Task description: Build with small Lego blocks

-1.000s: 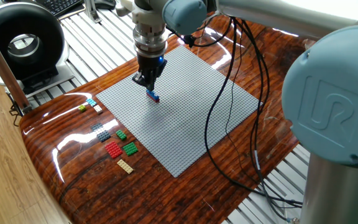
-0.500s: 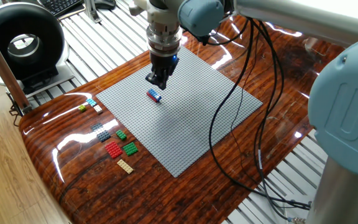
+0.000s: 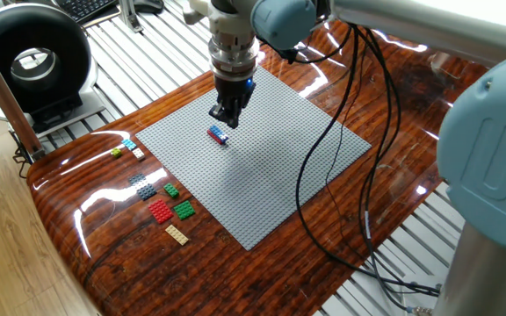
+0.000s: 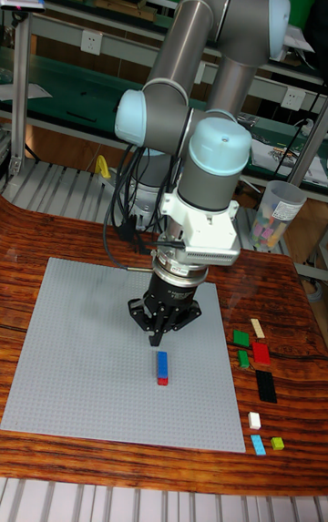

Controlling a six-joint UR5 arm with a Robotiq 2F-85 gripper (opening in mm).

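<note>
Here I see the gripper hanging above the grey baseplate, its fingertips drawn together to a point with nothing between them, as far as the tall fixed view lets me judge. Just below it, and apart from it, a blue-and-red stack of blocks sits on the baseplate; in the tall fixed view the same stack lies lengthwise, blue above, red at the near end. The remaining small Lego blocks rest on the wooden table beside the plate's edge: a red plate, two green pieces, a tan plate, dark grey pieces, and a cluster of cyan, white and yellow-green bits. Black cables hang from the arm.
</note>
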